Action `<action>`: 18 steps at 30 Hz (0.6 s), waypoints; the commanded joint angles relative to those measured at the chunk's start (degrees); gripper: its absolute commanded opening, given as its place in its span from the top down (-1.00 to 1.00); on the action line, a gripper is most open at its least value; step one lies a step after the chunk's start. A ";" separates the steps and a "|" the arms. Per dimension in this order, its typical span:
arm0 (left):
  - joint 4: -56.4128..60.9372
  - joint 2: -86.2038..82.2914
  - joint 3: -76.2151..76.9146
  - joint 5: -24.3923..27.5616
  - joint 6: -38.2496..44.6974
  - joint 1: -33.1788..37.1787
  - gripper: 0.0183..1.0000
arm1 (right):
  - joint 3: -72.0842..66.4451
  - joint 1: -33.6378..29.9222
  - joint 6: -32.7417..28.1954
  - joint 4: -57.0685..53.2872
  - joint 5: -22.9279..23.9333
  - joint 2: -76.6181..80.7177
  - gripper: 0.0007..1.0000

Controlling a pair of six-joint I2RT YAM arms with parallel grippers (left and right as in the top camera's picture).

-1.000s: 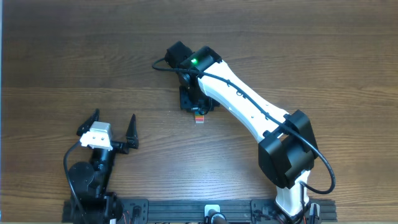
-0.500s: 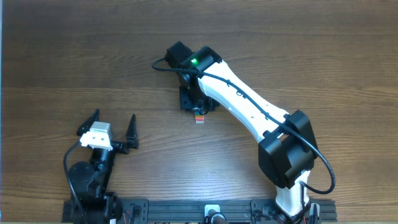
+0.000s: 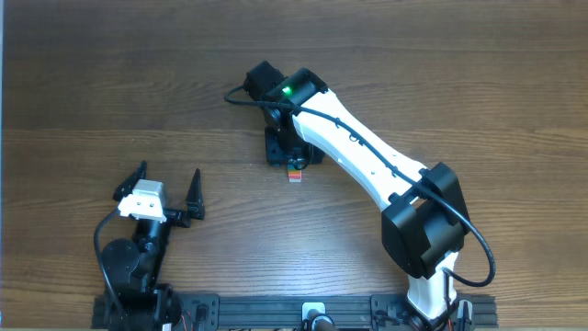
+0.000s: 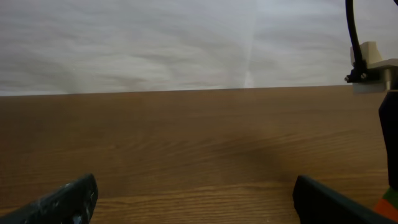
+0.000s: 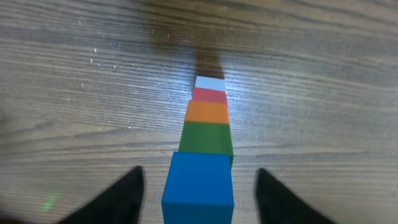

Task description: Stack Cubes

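Right gripper opening over last second: right hand (image 5: 199, 191) stays over five-cube stack (image 5: 207, 137) at mid worktop (image 3: 459, 92), fingers apart, flanking blue top cube (image 5: 198, 177), clear of it. Judgement: stack complete, released. Left hand (image 3: 168, 176) apart, parked near-left.

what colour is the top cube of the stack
The top cube is blue, clearest in the right wrist view.

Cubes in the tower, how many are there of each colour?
blue cube: 1
green cube: 1
orange cube: 1
red cube: 1
white cube: 1
Total: 5
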 commanded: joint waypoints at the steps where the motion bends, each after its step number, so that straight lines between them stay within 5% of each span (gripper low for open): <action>1: -0.26 -0.42 -0.20 -0.20 0.83 -0.24 -1.00 | -0.48 0.24 -0.37 0.28 -0.22 0.70 -0.53; 3: -0.24 -0.42 -0.20 -0.20 0.83 -0.24 -1.00 | -0.48 0.24 -0.39 0.59 -0.22 0.70 -0.99; 11: -0.24 -0.42 -0.20 -0.20 0.83 -0.24 -1.00 | 4.28 -1.64 -6.58 1.27 4.52 -0.55 -0.99; 18: -0.24 -0.42 -0.20 -0.20 0.83 -0.24 -1.00 | 23.91 -3.02 -13.35 -3.78 8.90 -4.24 -0.98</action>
